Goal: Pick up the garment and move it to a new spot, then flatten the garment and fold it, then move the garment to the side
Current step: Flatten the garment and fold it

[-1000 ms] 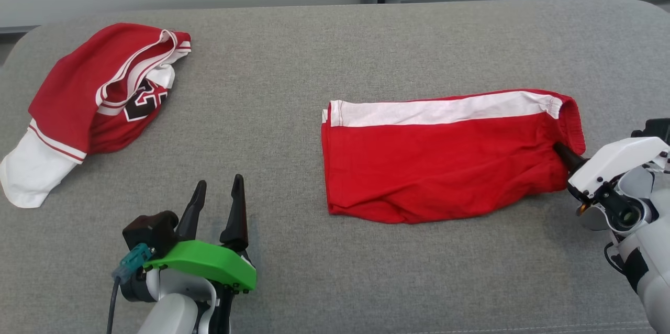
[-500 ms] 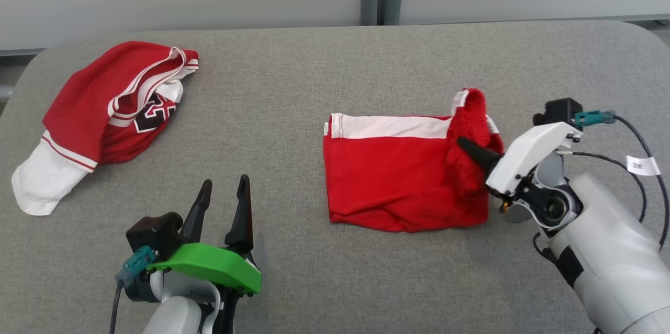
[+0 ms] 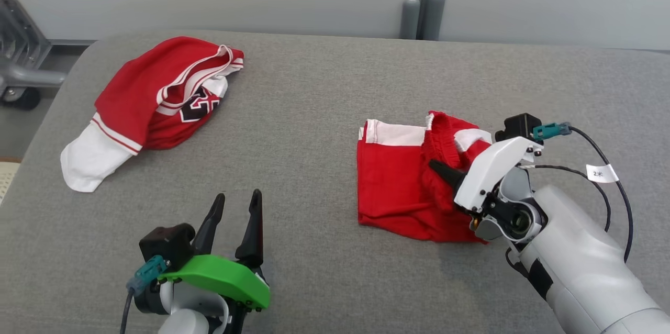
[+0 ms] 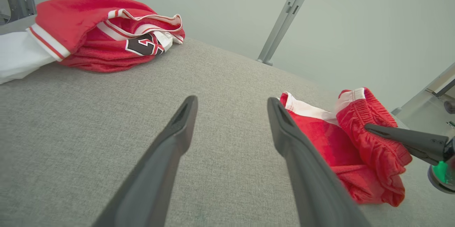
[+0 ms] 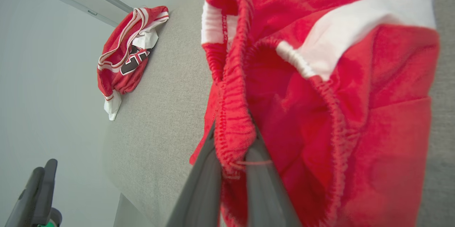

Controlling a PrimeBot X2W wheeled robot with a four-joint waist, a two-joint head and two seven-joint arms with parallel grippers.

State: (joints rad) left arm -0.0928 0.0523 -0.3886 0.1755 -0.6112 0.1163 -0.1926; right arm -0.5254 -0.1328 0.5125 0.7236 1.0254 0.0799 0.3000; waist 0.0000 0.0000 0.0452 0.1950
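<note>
The right fingers (image 3: 445,171), clamped on the waistband (image 5: 233,113) of the shorts (image 3: 390,182) at the right of the surface (image 3: 314,114), hold it raised, presumably for folding; the left fingers (image 3: 253,229) stand spread wide, empty.

Bare grey fabric-covered surface (image 3: 314,130) runs wide between the crumpled red-and-white jersey (image 3: 152,93) at far left and the half-folded red shorts with a white stripe (image 3: 392,187) at right, ahead of the spread left claw (image 3: 238,196). The right claw (image 3: 437,167), pinching the shorts' raised waistband, blocks their right side. Grey upright posts (image 3: 411,14) stand apparently beyond the far edge.
</note>
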